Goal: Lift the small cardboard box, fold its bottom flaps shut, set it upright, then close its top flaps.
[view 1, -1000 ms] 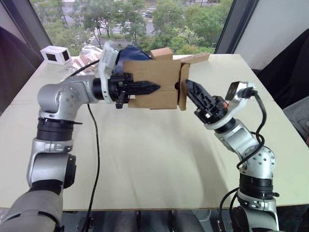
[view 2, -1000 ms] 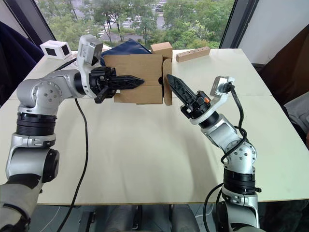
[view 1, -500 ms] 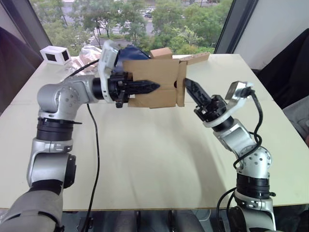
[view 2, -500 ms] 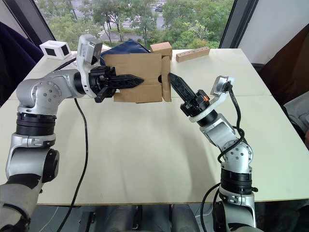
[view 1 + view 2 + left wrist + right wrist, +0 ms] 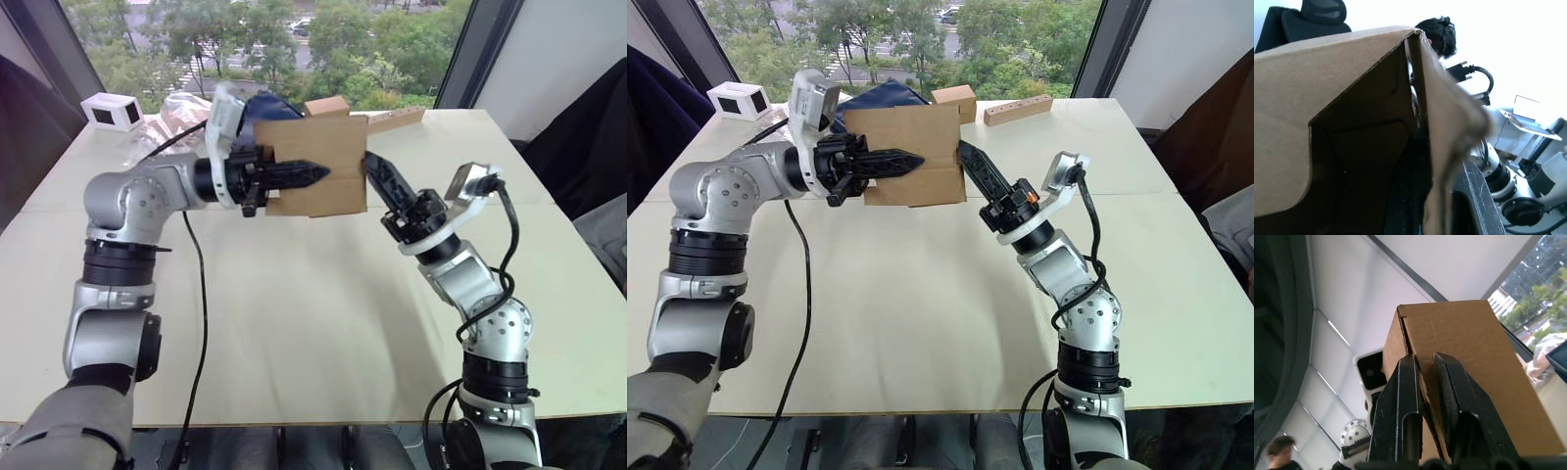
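Note:
The small cardboard box [image 5: 318, 152] hangs in the air over the far middle of the table, lying on its side. My left gripper [image 5: 318, 174] reaches across the box's front and is shut on one of its walls; in the left wrist view that wall [image 5: 1440, 147] runs between the fingers. My right gripper [image 5: 373, 163] is shut, and its tips press against the box's right end, where the flaps [image 5: 1400, 357] lie flat against the opening. The fingers [image 5: 1405, 391] rest on that end, seen against the box [image 5: 1459, 338].
At the far side of the table [image 5: 294, 323] are a second brown box [image 5: 328, 105], a navy pouch [image 5: 272, 102], a long cardboard strip [image 5: 397, 119], crinkled clear plastic [image 5: 176, 108] and a small white box [image 5: 110, 111]. A person's head [image 5: 1437, 34] is beyond the box.
My right gripper has moved left against the box's right end. The flap that stuck out there is now folded in flat. My left gripper has kept its hold.

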{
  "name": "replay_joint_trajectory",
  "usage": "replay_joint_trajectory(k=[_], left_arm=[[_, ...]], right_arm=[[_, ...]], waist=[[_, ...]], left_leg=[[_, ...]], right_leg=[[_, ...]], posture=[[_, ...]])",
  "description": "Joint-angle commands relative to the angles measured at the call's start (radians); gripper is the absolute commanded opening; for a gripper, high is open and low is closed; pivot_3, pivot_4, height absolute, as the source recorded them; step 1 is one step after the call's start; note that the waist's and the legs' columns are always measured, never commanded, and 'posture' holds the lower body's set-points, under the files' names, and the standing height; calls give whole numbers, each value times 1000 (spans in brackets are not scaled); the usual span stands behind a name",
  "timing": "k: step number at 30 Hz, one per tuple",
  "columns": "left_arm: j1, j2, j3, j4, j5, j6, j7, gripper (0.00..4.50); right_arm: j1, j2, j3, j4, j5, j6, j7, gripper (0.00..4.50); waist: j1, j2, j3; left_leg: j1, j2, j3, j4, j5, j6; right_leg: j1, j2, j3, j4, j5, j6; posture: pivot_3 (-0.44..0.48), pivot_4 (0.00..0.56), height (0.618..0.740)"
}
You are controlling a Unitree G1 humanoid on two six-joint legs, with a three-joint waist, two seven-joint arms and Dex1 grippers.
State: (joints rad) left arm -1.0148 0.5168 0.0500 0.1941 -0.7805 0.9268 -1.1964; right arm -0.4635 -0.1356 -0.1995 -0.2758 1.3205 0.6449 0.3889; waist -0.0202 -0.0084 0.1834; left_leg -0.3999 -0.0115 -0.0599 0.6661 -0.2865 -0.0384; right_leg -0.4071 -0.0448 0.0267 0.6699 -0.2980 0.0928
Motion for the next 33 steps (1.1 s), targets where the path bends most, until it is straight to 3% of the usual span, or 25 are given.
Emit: replay_joint_trajectory(k=[1, 13, 15, 24, 33], left_arm=[[-19, -8, 21, -18, -13, -17, -1, 0], [-18, -8, 45, -16, -24, -9, 3, 0], [-17, -8, 47, -16, -26, -10, 5, 0], [-11, -7, 50, -27, -37, -8, 11, 0], [-3, 2, 49, -36, -40, -3, 9, 0]], right_arm=[[-2, 12, 51, -63, 30, 33, 5, 542], [31, -31, 6, -97, 102, 37, -18, 542], [35, -20, -10, -90, 130, 23, -27, 25], [49, -19, -28, -92, 139, -7, -45, 12], [54, -136, -95, -129, 191, -2, -55, 12]], waist=[[0, 0, 0], [0, 0, 0], [0, 0, 0], [0, 0, 0], [1, 0, 0]], left_leg=[[0, 0, 0, 0, 0, 0], [0, 0, 0, 0, 0, 0], [0, 0, 0, 0, 0, 0], [0, 0, 0, 0, 0, 0], [0, 0, 0, 0, 0, 0]], right_leg=[[0, 0, 0, 0, 0, 0], [0, 0, 0, 0, 0, 0], [0, 0, 0, 0, 0, 0], [0, 0, 0, 0, 0, 0], [0, 0, 0, 0, 0, 0]], posture=[[0, 150, 740], [0, 150, 740], [0, 150, 740], [0, 150, 740], [0, 150, 740]])
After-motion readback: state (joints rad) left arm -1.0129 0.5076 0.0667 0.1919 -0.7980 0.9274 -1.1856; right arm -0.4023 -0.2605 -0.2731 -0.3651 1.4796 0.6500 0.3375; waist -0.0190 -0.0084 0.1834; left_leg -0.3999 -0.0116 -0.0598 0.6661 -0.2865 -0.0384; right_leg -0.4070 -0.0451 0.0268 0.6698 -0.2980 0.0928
